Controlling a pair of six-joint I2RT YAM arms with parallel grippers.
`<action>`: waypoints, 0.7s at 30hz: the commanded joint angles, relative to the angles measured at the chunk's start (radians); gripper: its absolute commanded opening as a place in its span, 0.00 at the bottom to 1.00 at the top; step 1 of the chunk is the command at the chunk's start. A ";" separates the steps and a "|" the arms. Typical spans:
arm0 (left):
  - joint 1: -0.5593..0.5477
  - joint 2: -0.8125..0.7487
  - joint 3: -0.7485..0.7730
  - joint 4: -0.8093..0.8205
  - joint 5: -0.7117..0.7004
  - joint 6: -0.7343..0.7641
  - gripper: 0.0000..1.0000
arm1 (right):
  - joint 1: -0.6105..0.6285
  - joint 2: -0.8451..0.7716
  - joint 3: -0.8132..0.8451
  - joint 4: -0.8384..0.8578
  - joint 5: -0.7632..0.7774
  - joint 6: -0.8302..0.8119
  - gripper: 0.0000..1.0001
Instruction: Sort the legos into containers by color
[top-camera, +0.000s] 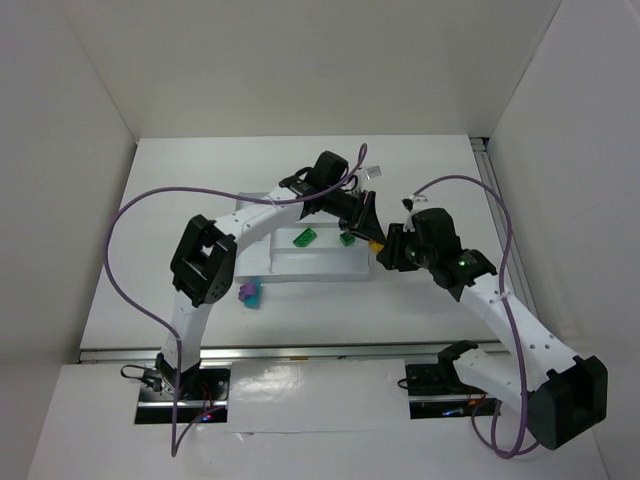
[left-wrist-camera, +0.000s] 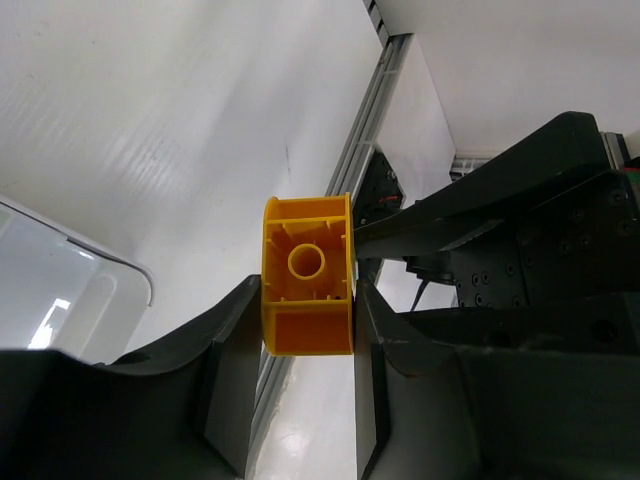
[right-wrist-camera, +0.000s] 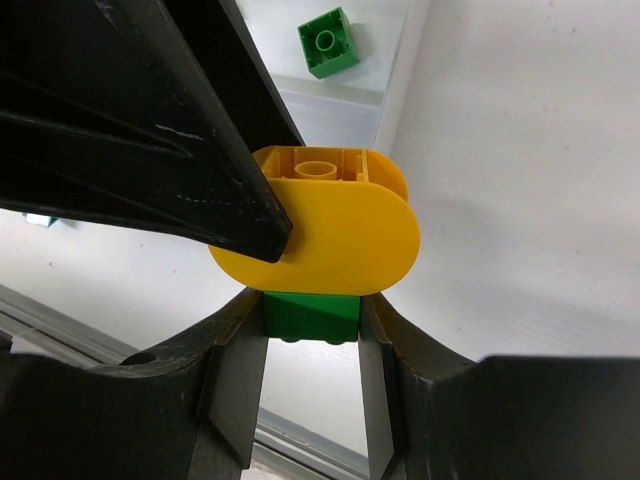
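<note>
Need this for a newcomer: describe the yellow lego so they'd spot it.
Find the white tray. Off its right end, the left pincer grips the yellow lego, joined to a green lego in the right pincer. It's the only yellow, round-edged piece.

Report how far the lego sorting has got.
Done: two green legos lie in the tray. In hand: the left gripper clamps a yellow piece, the right gripper the green brick stuck to it. To do: a purple brick and a teal brick beside the tray.
</note>
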 joint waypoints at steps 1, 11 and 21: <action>0.014 -0.002 -0.011 0.029 0.061 -0.013 0.00 | 0.011 -0.017 0.047 0.022 0.023 -0.009 0.20; 0.127 -0.045 -0.052 0.025 -0.079 -0.054 0.00 | 0.011 -0.035 0.047 0.022 0.012 -0.009 0.14; 0.229 -0.275 -0.253 -0.124 -0.273 0.081 0.00 | 0.011 0.002 0.067 0.002 0.043 0.000 0.14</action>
